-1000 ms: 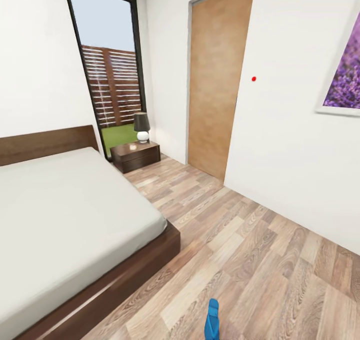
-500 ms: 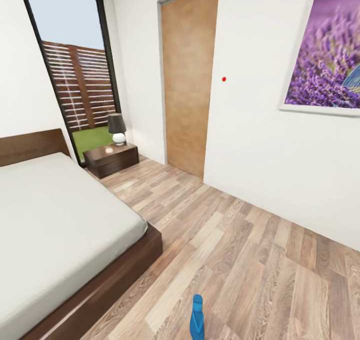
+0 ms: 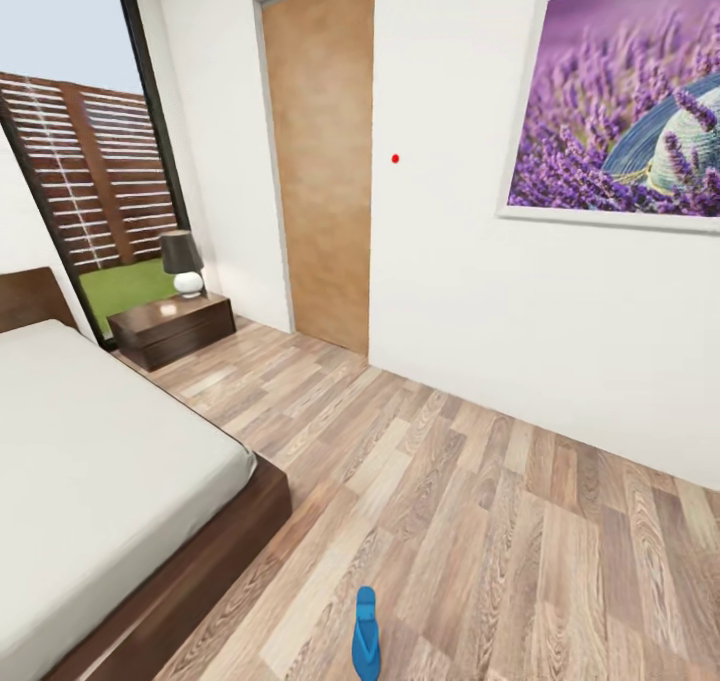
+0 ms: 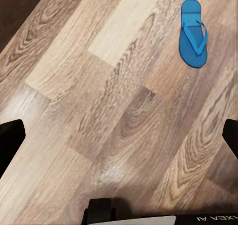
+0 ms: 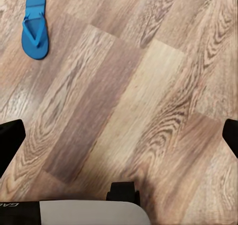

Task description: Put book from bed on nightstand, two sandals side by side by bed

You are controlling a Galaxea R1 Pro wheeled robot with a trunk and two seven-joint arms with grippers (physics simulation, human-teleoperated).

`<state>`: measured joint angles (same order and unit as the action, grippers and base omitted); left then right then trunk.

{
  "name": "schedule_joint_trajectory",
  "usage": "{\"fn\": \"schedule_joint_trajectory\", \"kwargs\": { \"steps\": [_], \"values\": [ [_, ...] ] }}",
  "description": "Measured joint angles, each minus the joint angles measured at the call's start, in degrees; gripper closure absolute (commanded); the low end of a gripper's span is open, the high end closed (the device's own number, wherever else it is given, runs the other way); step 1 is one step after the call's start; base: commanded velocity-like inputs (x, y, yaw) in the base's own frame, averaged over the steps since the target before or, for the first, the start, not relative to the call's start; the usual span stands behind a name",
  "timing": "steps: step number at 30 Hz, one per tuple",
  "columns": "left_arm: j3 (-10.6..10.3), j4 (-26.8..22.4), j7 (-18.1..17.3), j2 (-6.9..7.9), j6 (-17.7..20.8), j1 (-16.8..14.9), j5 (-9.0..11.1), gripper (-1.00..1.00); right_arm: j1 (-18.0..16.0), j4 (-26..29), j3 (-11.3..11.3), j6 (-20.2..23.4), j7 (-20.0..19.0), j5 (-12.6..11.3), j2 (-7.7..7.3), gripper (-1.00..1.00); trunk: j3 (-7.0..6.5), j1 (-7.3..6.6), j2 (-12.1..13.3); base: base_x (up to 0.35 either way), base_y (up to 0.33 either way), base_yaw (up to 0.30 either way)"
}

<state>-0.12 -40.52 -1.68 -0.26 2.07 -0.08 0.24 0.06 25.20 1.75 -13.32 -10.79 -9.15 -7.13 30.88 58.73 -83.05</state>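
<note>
- A risk is judged: the sandal [image 3: 365, 647] lies flat and thin on the floor [image 3: 480, 521], so the fingers can slip over it or push it away if the approach is too steep.
- Another risk is judged: only one sandal is seen, and the book is not found on the visible part of the bed [image 3: 90, 461], so time can be lost in searching.
- The sandal is bright blue, with a thong strap, at the bottom centre of the head view, near the bed corner.
- The nightstand [image 3: 170, 326], with a lamp [image 3: 183, 261], is seen at middle left.
- The left gripper [image 4: 119, 136] is spread wide and empty; the right gripper [image 5: 119, 136] is wide and empty too.
</note>
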Motion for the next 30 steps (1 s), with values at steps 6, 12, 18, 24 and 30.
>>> {"fn": "schedule_joint_trajectory", "kwargs": {
  "steps": [6, 12, 18, 24, 30],
  "values": [
    [0.00, 0.00, 0.00, 0.00, 0.00, 0.00, 0.00, -1.00, 0.00, 0.00, 0.00, 0.00, 0.00, 0.00, 0.00, -1.00, 0.00, 0.00, 0.00, 0.000, 0.000, -0.280],
    [0.00, 0.00, 0.00, 0.00, 0.00, 0.00, 0.00, -1.00, -0.04, 0.01, 0.00, 0.01, 0.01, 0.00, 0.00, -1.00, 0.00, 0.00, 0.00, 0.000, 0.000, -0.271],
    [0.00, 0.00, 0.00, 0.00, 0.00, 0.00, 0.00, -1.00, -0.02, 0.00, 0.00, 0.00, 0.01, 0.00, 0.00, -1.00, 0.00, 0.00, 0.00, 0.000, 0.000, -0.262],
    [0.00, 0.00, 0.00, 0.00, 0.00, 0.00, 0.00, -1.00, -0.01, 0.00, -0.02, 0.00, 0.02, 0.00, 0.02, -1.00, 0.00, 0.00, 0.00, 0.000, 0.000, -0.180],
    [0.00, 0.00, 0.00, 0.00, 0.00, 0.00, 0.00, -1.00, -0.03, 0.01, -0.14, 0.01, 0.03, 0.00, 0.08, -1.00, 0.00, 0.00, 0.00, 0.000, 0.000, -0.030]
  ]
}}
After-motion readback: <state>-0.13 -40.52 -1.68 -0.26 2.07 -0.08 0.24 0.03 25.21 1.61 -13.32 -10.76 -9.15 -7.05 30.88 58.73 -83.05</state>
